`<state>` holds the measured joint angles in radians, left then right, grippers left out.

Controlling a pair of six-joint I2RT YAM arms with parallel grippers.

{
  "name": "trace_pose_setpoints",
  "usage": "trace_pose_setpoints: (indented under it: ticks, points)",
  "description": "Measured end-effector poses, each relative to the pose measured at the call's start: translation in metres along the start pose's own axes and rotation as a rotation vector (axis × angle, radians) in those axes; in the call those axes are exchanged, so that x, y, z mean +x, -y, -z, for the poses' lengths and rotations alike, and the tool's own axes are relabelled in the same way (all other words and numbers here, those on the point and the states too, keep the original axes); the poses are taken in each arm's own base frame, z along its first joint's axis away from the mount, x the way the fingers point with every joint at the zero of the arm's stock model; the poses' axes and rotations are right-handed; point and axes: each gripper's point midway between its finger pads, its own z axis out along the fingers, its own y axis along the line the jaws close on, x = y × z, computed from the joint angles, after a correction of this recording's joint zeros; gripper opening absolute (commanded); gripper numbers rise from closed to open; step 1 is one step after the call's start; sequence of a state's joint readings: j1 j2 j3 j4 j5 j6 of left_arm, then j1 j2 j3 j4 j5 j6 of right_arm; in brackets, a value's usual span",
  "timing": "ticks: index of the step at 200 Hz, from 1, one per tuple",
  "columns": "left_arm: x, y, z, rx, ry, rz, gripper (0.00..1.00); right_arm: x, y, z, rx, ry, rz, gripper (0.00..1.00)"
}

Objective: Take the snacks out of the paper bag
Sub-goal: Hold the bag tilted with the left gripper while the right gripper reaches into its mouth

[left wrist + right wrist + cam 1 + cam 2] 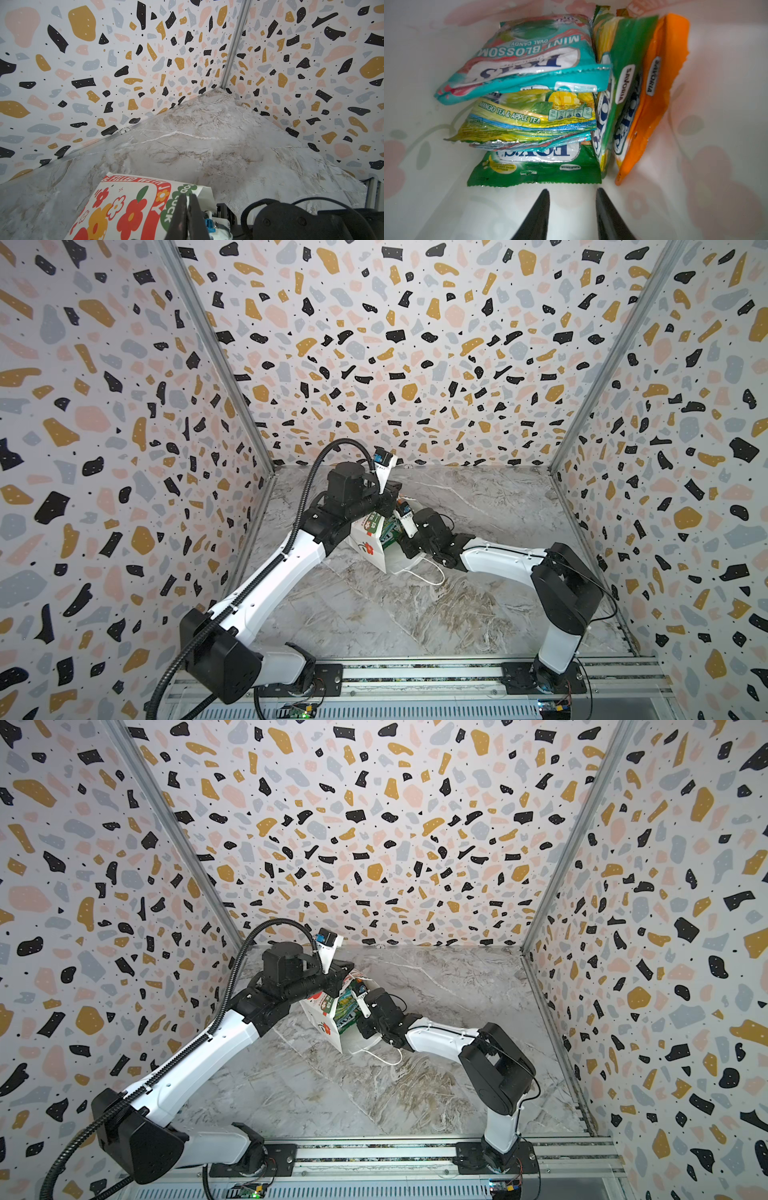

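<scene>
In both top views your paper bag (368,549) lies tipped over near the middle of the marble table (478,614), its mouth turned toward the right arm (498,556), which reaches inside. A cord handle (441,576) trails on the tabletop beside it. The left gripper (390,494) sits at the bag's upper rim, and green snacks (347,1011) show in the opening. From the left wrist you see the left gripper (188,196) clenched flat on the bag's paper edge (the printed face with red and orange flowers lies just beside it). From the right wrist you are looking inside the bag. The right gripper (572,190) has its two fingers spread with nothing between them, just short of a stack of flat packets. A green packet (537,168) lies nearest the fingertips, then a green-yellow packet (533,116), then a teal packet (529,60). Another green packet (623,62) and an orange packet (660,99) stand on edge beside the stack.
</scene>
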<state>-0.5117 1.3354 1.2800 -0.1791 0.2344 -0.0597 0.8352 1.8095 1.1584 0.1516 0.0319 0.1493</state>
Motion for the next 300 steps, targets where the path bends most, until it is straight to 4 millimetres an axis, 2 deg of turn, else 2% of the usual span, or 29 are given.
trace_pose_setpoints:
  ticks: [31, 90, 141, 181, 201, 221, 274, 300]
  points:
    - [0.003, 0.001, 0.000, 0.006, -0.004, -0.001, 0.00, -0.003, 0.006, -0.007, 0.047, 0.012, -0.006, 0.31]
    - [0.006, 0.003, 0.000, 0.020, -0.011, -0.002, 0.00, -0.004, 0.019, -0.022, 0.133, 0.017, -0.023, 0.30]
    - [0.012, 0.004, -0.001, 0.030, -0.024, -0.005, 0.00, -0.007, 0.025, -0.034, 0.176, 0.024, -0.021, 0.36]
    - [0.012, 0.003, 0.000, 0.018, -0.021, -0.007, 0.00, -0.006, 0.017, -0.036, 0.143, 0.022, -0.004, 0.47]
    - [0.011, 0.002, 0.001, 0.010, -0.015, -0.005, 0.00, 0.003, 0.007, -0.032, 0.100, 0.006, 0.006, 0.51]
    - [0.011, 0.000, 0.002, -0.002, -0.010, 0.004, 0.00, 0.009, -0.003, -0.020, 0.052, -0.008, 0.011, 0.54]
    - [0.005, -0.007, 0.004, -0.047, 0.017, 0.022, 0.00, -0.011, -0.025, 0.017, -0.073, 0.027, 0.020, 0.59]
    - [0.006, -0.011, 0.004, -0.065, 0.021, 0.035, 0.00, -0.007, -0.035, 0.022, -0.132, -0.001, 0.025, 0.60]
